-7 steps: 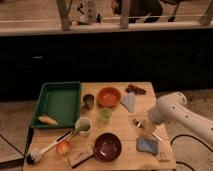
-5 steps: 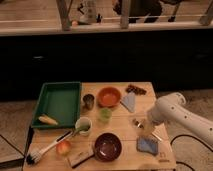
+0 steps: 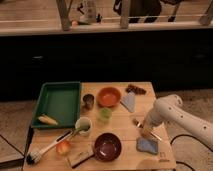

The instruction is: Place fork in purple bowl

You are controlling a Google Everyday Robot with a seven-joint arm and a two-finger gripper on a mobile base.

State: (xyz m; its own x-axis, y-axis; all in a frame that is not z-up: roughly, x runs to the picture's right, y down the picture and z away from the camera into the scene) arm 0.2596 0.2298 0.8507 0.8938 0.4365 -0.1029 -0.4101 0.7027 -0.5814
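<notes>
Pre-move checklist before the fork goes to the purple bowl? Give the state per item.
1. Gripper down at the fork, right side of the table: ok.
2. Fork secured: cannot tell.
3. Fork off the table: not ok, it appears to lie flat.
4. Purple bowl upright and empty: ok.
5. Blue sponge lies off the line to the bowl: ok.
</notes>
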